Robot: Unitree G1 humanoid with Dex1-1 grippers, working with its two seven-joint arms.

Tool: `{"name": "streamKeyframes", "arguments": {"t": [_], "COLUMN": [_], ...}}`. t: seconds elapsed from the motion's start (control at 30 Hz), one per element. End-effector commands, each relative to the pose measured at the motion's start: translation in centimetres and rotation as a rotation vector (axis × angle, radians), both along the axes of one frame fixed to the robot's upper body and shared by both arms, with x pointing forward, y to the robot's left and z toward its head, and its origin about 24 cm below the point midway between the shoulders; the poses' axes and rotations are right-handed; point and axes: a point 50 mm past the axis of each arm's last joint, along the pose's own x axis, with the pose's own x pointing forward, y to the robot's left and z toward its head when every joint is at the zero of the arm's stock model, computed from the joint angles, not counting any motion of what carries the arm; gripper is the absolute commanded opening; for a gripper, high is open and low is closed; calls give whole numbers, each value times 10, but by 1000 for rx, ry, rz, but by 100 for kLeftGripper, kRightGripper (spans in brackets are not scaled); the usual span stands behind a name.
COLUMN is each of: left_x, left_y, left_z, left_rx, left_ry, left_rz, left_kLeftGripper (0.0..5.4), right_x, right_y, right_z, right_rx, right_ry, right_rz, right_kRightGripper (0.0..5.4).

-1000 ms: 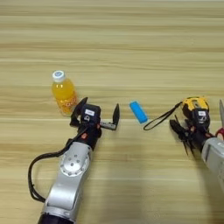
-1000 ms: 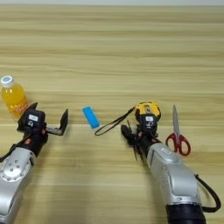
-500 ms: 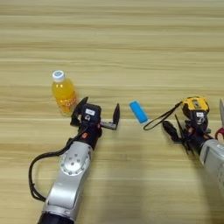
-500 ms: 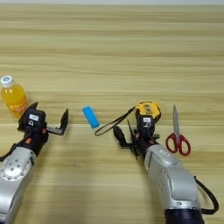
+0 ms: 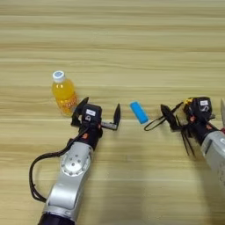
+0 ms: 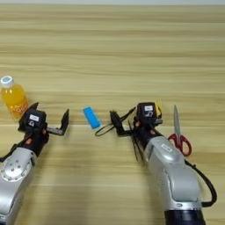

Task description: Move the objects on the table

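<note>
Between bottle and blue block, left gripper spread wide; right gripper also splayed

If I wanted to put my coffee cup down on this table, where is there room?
The table is bare beyond the juice bottle, and also near you, between the two arms. The middle row is crowded: bottle, left end effector, blue block, right end effector over the tape measure, then scissors.
</note>
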Motion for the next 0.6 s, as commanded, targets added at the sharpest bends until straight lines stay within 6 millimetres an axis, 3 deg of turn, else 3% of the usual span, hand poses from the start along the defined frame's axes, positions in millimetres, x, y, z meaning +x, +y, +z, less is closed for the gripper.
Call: {"name": "streamKeyframes", "arguments": {"t": [0.03, 0.3, 0.6], "left_x": [2, 1, 1], "left_y": [-2, -2, -2], "left_z": [1, 1, 2], "left_rx": [8, 6, 4], "left_ry": [-6, -8, -12], "left_rz": [-5, -4, 5], "left_kLeftGripper": [540, 540, 540], "right_x": [9, 20, 28], "right_y": [-8, -27, -41], "right_z": [8, 6, -11], "right_rx": [-76, -218, -198], "right_ry": [-74, -146, -94], "right_rz": [-52, -167, -212], "right_kRightGripper": [537, 537, 537]}}
